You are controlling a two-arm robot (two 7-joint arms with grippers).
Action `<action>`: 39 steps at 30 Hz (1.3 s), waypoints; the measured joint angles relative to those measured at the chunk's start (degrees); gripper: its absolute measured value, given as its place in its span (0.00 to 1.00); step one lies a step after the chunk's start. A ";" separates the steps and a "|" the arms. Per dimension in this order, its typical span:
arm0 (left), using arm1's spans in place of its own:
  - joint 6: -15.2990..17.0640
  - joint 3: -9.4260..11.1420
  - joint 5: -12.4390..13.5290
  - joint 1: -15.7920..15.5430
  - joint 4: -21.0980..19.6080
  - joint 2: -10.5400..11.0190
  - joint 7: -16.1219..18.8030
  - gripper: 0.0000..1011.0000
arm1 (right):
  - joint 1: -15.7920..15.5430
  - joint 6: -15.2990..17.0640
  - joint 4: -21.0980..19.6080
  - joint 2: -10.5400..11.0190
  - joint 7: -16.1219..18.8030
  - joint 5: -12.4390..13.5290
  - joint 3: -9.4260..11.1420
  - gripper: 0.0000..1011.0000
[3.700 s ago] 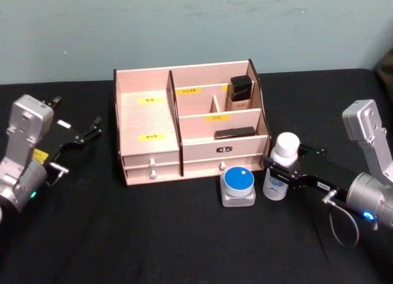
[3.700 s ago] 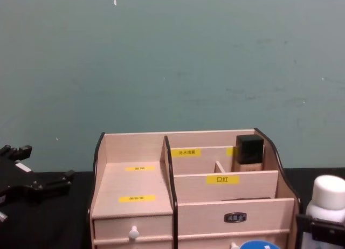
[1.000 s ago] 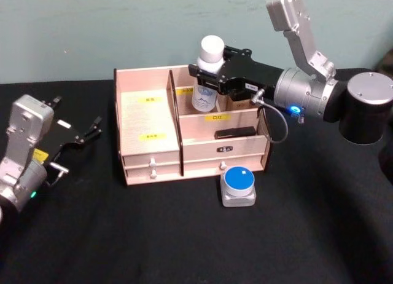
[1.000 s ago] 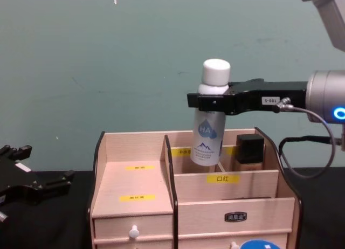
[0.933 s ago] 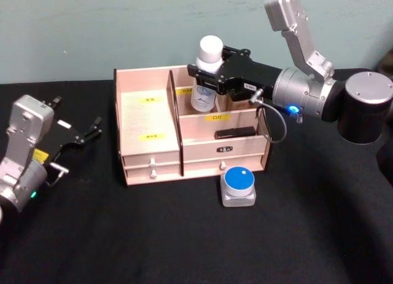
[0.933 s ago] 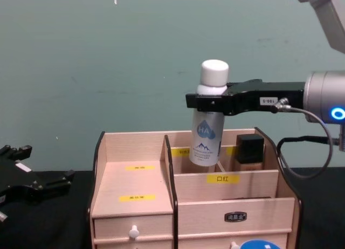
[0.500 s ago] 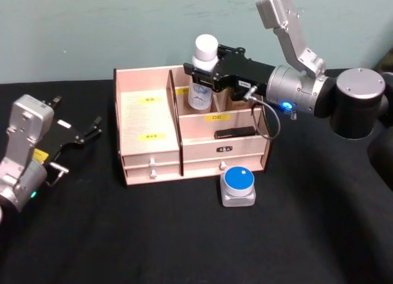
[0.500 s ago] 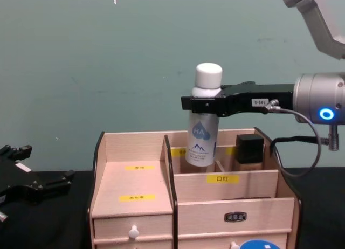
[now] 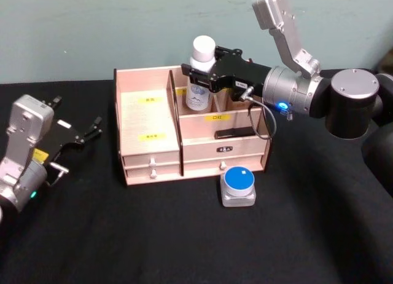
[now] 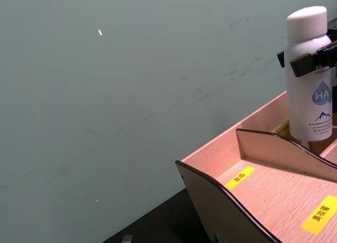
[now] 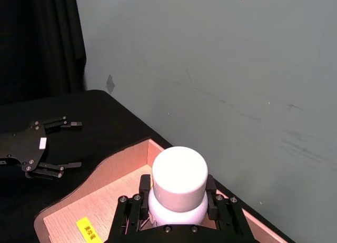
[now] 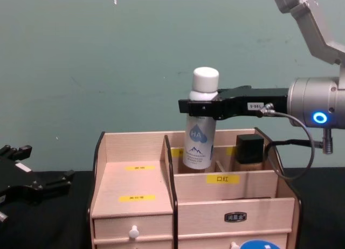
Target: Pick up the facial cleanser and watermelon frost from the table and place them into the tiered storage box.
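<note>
Right gripper (image 9: 202, 69) is clenched on the bottle (image 9: 198, 94) by its neck. It's upright, I guess so it drops straight into the box (image 9: 147, 119)'s far slot. Blue-lid jar (image 9: 238, 184) sits on the table, near side. Left gripper (image 9: 86, 133) is spread, parked left.

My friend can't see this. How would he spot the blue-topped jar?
Find the wooden storage box on the black table. Before its right drawers sits a squarish jar. Only it has a round blue lid; the bottle in the right gripper is white-capped.
</note>
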 joint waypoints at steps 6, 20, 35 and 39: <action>0.00 0.00 0.00 0.00 0.00 0.00 0.00 1.00 | 0.03 0.04 0.82 -0.33 0.17 -0.09 -0.12 0.59; 0.00 0.00 0.00 0.00 0.00 0.00 0.00 1.00 | 0.24 0.14 2.27 -0.86 0.54 -0.39 -0.39 0.59; 0.00 0.00 0.00 0.00 0.00 0.00 0.00 1.00 | 0.56 0.13 4.95 -1.79 0.96 -0.74 -0.71 0.59; 0.00 0.00 0.00 0.00 0.00 0.00 0.00 1.00 | 0.73 -0.07 5.99 -2.13 1.17 -1.01 -0.86 0.59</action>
